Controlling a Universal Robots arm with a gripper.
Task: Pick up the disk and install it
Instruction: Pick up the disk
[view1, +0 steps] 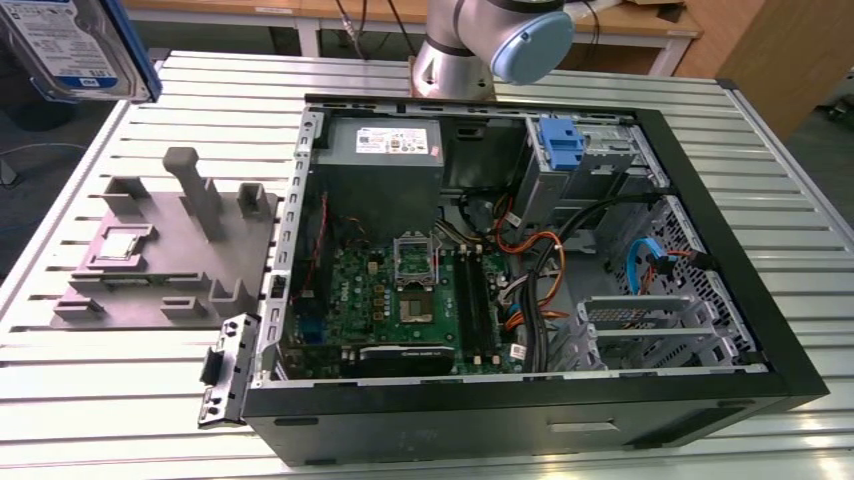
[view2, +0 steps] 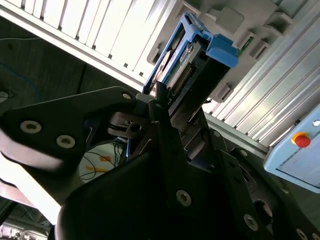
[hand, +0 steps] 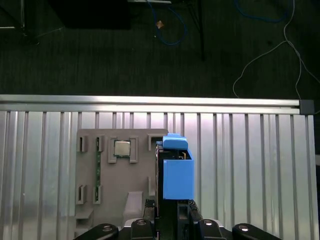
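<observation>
Exterior view: grey arm (view1: 481, 40) standing at the far side of a slatted metal table (view1: 107, 400), upper links out of frame. Disk (view1: 67, 45) held high at the exterior view's upper left, well above the table, label face toward the camera, blue carrier framing its edge. Well apart from the open black case (view1: 534, 425) lying on the table. On the table under the disk, a grey tray (view1: 147, 270) with upright posts and slots, just beside the case on the exterior view's left. Inside the case: grey power supply (view1: 380, 140) at the far side, green motherboard (view1: 400, 290) in the middle, bare blue bracket (view1: 561, 140) in a far bay, orange and black cables (view1: 541, 260) near the board.

Second wrist view, close up from behind the wrist: black jaws clamped on the disk (view2: 195, 55), one on each flat face, gripping its near end. Far end with the blue carrier tab sticking out past them. Row of connector pins visible along the disk's edge. Beyond, table slats and a pale blue box (view2: 290, 160) with a red button (view2: 302, 140).

First wrist view, looking straight down: disk (hand: 177, 172) seen edge-on, blue carrier toward the camera, hanging over the tray's (hand: 100, 175) edge. Square silver chip (hand: 121, 148) seated in a tray slot. Past the table edge, dark floor (hand: 100, 50) with loose cables.
</observation>
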